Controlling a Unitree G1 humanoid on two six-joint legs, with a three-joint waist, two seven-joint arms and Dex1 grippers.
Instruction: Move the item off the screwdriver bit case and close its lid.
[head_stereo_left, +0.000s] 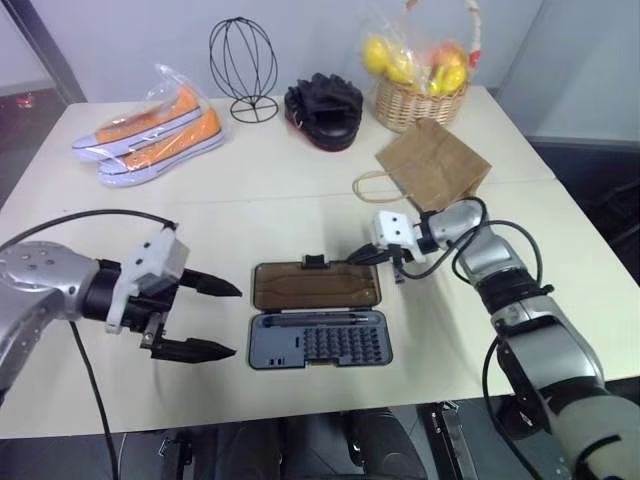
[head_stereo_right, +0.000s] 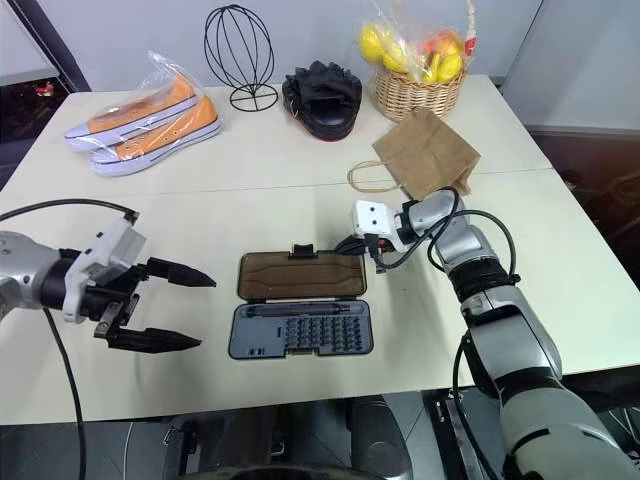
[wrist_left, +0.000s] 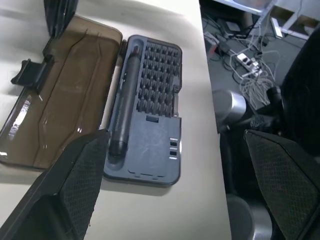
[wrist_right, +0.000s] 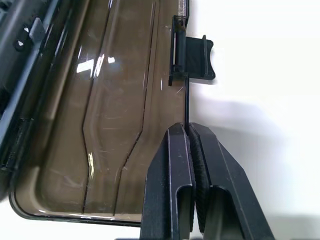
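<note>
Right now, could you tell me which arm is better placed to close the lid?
Right: its shut gripper sits at the open lid's far edge beside the latch. The open left gripper hangs beside the case.

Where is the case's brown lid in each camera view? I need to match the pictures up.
Left eye view: lid lies open, flat on the table, behind the bit tray.
Right eye view: lid at centre, same layout.
Left wrist view: lid beside the tray.
Right wrist view: lid close up, beside the gripper.
Shared landmark: the black latch tab on its edge.
</note>
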